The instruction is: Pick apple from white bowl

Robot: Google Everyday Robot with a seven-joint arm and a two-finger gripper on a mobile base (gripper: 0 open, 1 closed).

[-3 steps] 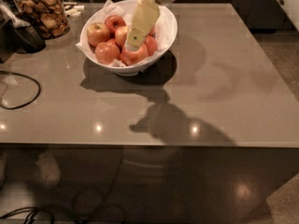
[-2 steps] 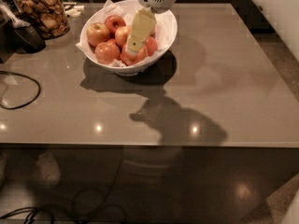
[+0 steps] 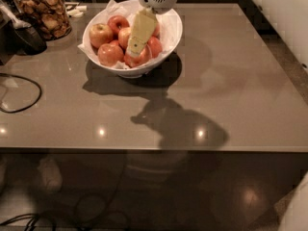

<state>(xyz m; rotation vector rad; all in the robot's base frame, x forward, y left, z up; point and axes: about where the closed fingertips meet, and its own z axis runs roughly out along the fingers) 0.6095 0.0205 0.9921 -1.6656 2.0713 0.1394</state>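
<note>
The white bowl [image 3: 174,30] sits on the counter [image 3: 240,81], close to the far edge. Crumpled white paper [image 3: 111,7] lines the bowl and sticks up over its back rim. The bowl is full of red and yellow apples.

The end effector [image 3: 133,50] reaches down into the bowl from above the back rim. Its top part is white and round. Its long lower part is pale yellow and leans down toward the left. The tip is right at the apple [image 3: 143,57], which lies at the front of the bowl, near the middle. I cannot tell if the end effector is gripping the apple or not.

A paler apple [image 3: 100,34] lies at the left side of the bowl. A glass jar [image 3: 43,11] of brown snacks stands to the left of the bowl. A black cable [image 3: 21,97] loops on the counter, left of the bowl and nearer to the camera. A dark shadow [image 3: 180,126] lies on the counter in front of the bowl.
</note>
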